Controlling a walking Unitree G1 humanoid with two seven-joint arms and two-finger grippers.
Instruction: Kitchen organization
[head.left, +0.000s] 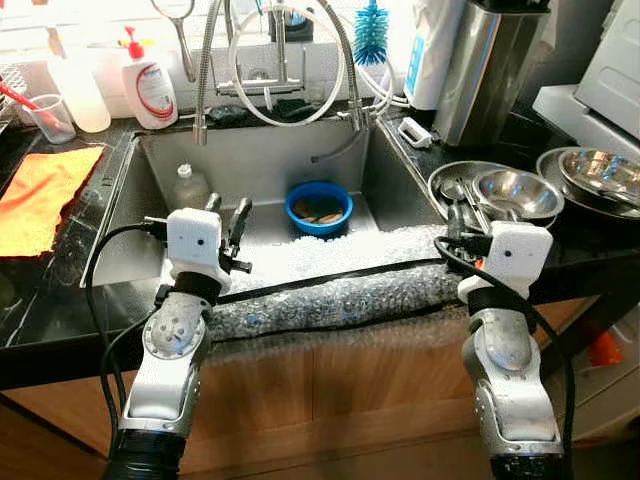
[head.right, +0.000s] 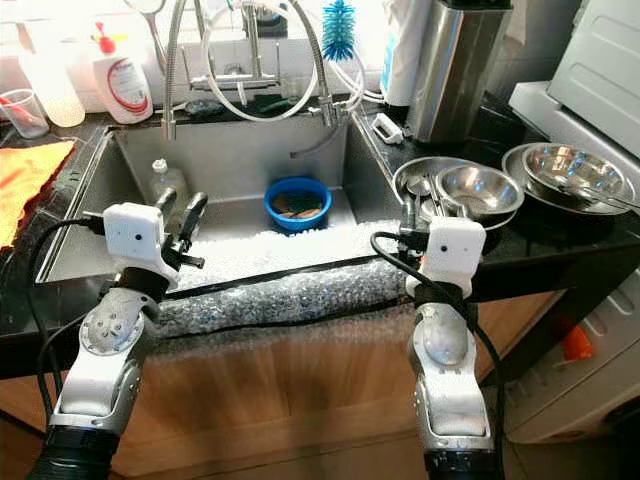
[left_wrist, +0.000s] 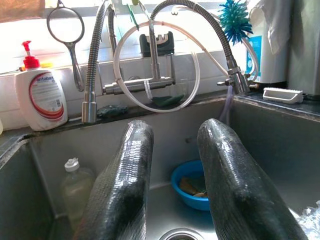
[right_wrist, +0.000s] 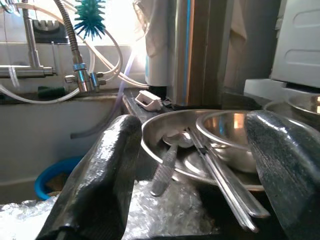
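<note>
1. Left eye view: the robot faces a steel sink (head.left: 120, 215) set in a black counter; the left gripper (head.left: 228, 222) hovers above the sink's near left part, fingers slightly parted and holding nothing.
2. The right gripper (head.left: 457, 225) sits at the counter's near edge, just before a shallow steel dish (head.left: 450, 172) that carries a steel bowl (head.left: 517, 193) and loose cutlery (right_wrist: 167, 162); its fingers are spread wide and empty.
3. A blue bowl (head.left: 319, 207) rests on the sink floor, ahead and to the right of the left gripper; a small clear bottle (head.left: 187, 186) stands in the sink's left corner, closer to that gripper.
4. Right wrist view: the cutlery handles run roughly along the gripper's line of sight, lying between its fingers, so the right arm appears nearer to the utensils.
5. Judgement: a pick from the dish would probably suit the right arm; sink items suit the left.
</note>
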